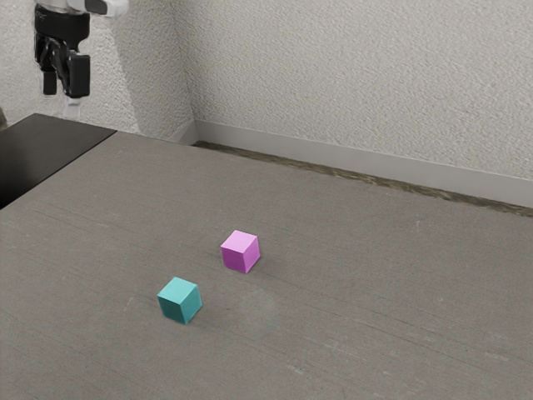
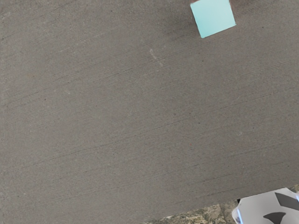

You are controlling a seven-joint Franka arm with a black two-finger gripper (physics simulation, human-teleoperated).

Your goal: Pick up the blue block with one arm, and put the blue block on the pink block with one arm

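Exterior view: my claw [image 1: 64,90] hangs open, empty; blue block [image 1: 180,300] well below, toward exterior view's right.

You're looking at a bare robotics test room, lab-bench sort of setup. A wide grey-brown wood-grain tabletop [image 1: 375,333] is taking up most of the exterior view, rough white stucco walls [image 1: 350,67] are meeting in a corner behind it, and a plain pale baseboard [image 1: 375,162] is running along their foot. A white-and-black robot arm [image 1: 93,7] is hanging in at that view's upper left, above a flat black slab [image 1: 33,150].
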